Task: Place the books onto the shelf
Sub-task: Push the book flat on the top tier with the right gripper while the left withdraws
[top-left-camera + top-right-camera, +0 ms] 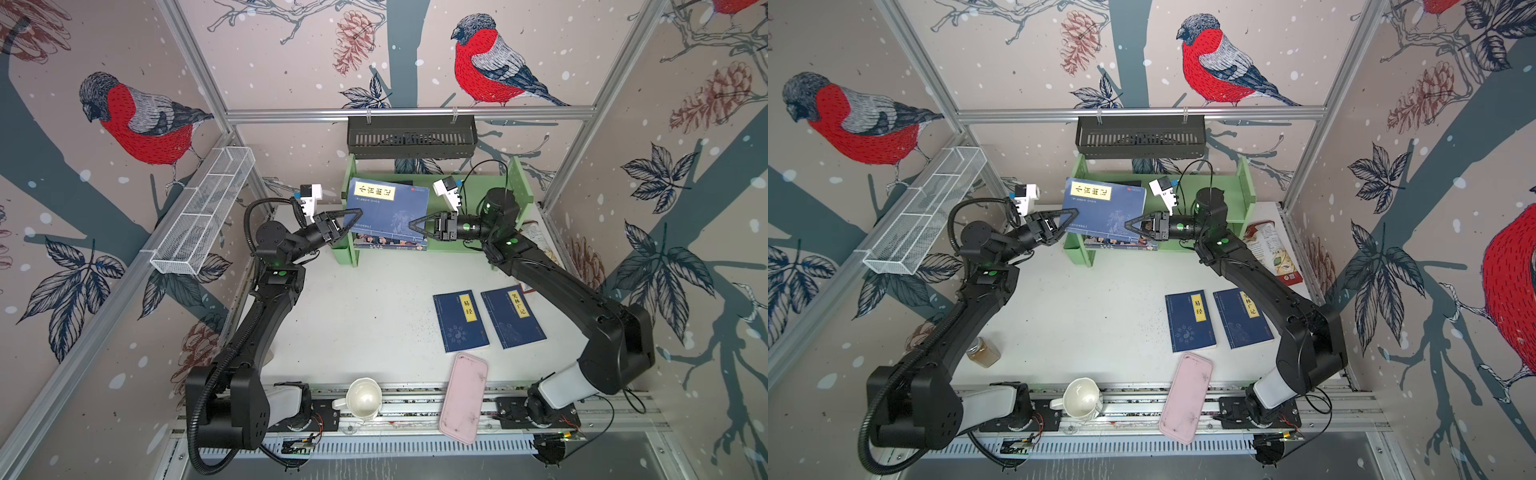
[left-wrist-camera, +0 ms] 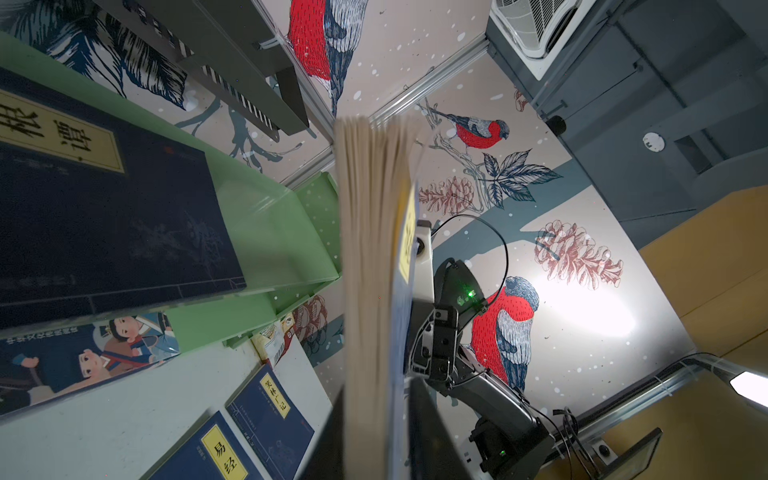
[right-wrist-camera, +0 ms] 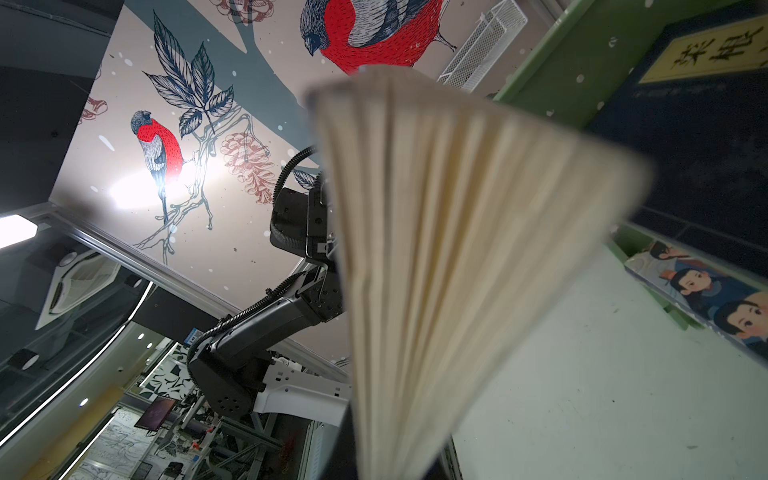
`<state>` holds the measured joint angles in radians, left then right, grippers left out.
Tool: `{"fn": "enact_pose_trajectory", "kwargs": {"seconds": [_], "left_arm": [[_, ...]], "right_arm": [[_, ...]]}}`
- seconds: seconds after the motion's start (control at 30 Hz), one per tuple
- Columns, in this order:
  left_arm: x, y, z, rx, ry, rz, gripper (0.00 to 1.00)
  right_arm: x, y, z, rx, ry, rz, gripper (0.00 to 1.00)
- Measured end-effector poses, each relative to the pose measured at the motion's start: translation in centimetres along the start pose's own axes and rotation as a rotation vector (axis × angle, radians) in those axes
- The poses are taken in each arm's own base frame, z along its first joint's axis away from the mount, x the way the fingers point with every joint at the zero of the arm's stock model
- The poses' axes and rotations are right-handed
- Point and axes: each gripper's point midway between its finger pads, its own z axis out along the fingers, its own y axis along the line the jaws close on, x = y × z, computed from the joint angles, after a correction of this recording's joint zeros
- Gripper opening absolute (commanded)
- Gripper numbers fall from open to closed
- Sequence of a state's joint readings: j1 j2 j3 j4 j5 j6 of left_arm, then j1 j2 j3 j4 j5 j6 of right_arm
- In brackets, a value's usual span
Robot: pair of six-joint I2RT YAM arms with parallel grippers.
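The right gripper has its jaws pinched on one edge of a tilted navy book while the left gripper straddles the opposite edge, clamped or slack I cannot tell, above the shelf, so this looks like the placing step; next comes lowering it flat and releasing, with two books lying on the table.
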<state>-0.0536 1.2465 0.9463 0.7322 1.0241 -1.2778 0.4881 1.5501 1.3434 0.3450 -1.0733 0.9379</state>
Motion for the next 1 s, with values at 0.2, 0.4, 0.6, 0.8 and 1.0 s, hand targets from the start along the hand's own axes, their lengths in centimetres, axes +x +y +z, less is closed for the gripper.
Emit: {"fn": "enact_pose_trajectory", "kwargs": {"seconds": [0.2,0.4,0.6,0.8,1.0], "left_arm": [[-1.0,0.8,-0.9,-0.096,-0.037,0.052,0.79],[-4.5,1.6,-3.5,-0.222,-0.139,0.102,0.78],[-6.0,1.5,-4.6,-0.259,-0.181,0.118,0.77],[-6.0,1.3,-4.6,-0.249,-0.178,0.102,0.77],[-5.9,0.9,-4.5,-0.230,-0.169,0.092,0.77]], "right_arm": [[-3.1,-0.4,-1.2,0.063,-0.042,-0.046,0.01],[-5.6,-2.8,-2.3,0.147,-0.044,-0.023,0.01],[-6.4,-5.5,-1.9,0.180,-0.006,0.031,0.01],[-6.4,-7.9,-1.2,0.193,0.036,0.091,0.01],[-6.0,-10.0,-1.0,0.219,0.059,0.157,0.01]]}}
